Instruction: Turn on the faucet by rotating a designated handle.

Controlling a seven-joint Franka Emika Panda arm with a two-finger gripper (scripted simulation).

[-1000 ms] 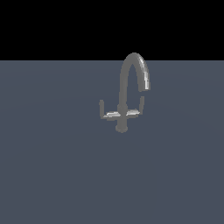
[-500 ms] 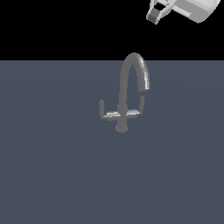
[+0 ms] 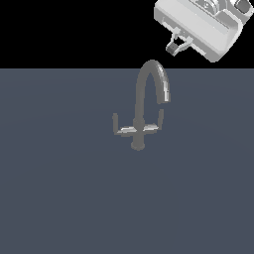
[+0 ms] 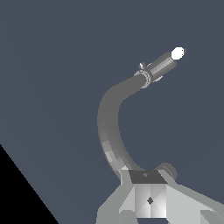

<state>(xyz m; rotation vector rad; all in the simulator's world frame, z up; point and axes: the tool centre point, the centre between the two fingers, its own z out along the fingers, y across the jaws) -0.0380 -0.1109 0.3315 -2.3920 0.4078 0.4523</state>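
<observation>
Grey metal faucet [image 3: 144,106] stands upright near the middle of the dark slate-blue bench [image 3: 59,198], on a small round base. Its arched gooseneck spout rises from the base and curls over toward the exterior view's right, the outlet pointing down. Two thin L-shaped levers project from the stem just above the base, each with an upturned tip. The handle [image 3: 155,124] extends toward the exterior view's right, on the same side as the spout's curve; its twin lever [image 3: 120,128] extends toward the exterior view's left. Both levers lie roughly level with each other.

White hand [image 3: 173,47] hangs in the upper corner on the exterior view's right, above and to the right of the spout's crown, well apart from the faucet and touching nothing. Its small dark-tipped fingers [image 3: 171,49] point down and toward the exterior view's left. Whether the fingers stand apart or together cannot be told from either view.

Wrist view looks down along the spout's curve [image 4: 109,127], with the hand's body [image 4: 148,199] in the foreground.
</observation>
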